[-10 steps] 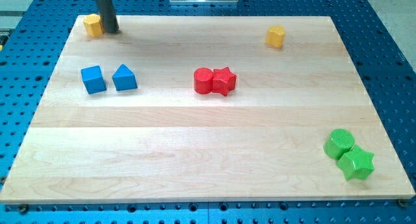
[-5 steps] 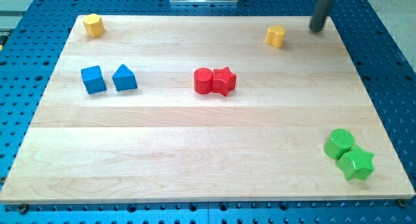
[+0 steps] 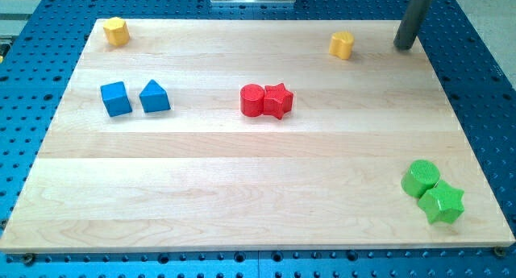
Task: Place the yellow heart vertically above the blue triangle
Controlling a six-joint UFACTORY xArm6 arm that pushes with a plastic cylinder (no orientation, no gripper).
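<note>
Yellow is the colour that matters here, and there are two yellow blocks on the wooden board (image 3: 242, 173): the yellow heart (image 3: 342, 45) near the view's top right, and a yellow hexagon-like block (image 3: 116, 31) at the top left corner. My tip (image 3: 403, 46) stands to the view's right of the heart, near it but not touching, at about the same level. There are no jaws on this rod, so nothing opens or closes; it only pushes. The blue triangle (image 3: 155, 97) sits on the left side of the board with a blue cube (image 3: 115, 98) just beside it on its left. A red cylinder (image 3: 253, 100) and a red star (image 3: 278, 100) touch each other near the middle, and a green cylinder (image 3: 421, 178) and green star (image 3: 443, 203) touch at the bottom right, well out of the way. To do this step well, I judge the tip should meet the heart squarely on its right side and push it leftward along the top strip, above the red pair. An off-centre contact could turn the heart or let it slip past the rod. The push should stop once the heart is directly above the triangle, short of the other yellow block.
</note>
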